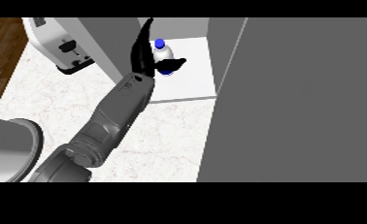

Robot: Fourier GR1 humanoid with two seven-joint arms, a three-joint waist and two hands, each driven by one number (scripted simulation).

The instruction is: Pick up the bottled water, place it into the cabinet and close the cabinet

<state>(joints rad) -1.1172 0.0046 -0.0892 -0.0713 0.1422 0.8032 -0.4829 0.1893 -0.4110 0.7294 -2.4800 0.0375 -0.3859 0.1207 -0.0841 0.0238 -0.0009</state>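
Inside the open cabinet (188, 68), on its white shelf floor at the far middle of the counter, the bottled water (162, 53) stands upright with its blue cap up, set far enough in, by my reckoning, for the big grey door (294, 97) on the right to swing shut past it. The left hand (147, 56) reaches in from the near left along the bottle's left side, long fingers (142, 39) stretched almost straight past the cap while the thumb (172, 64) hooks across the bottle's lower front. So it is only partly closed round the bottle, touching it; the right hand is nowhere to be seen.
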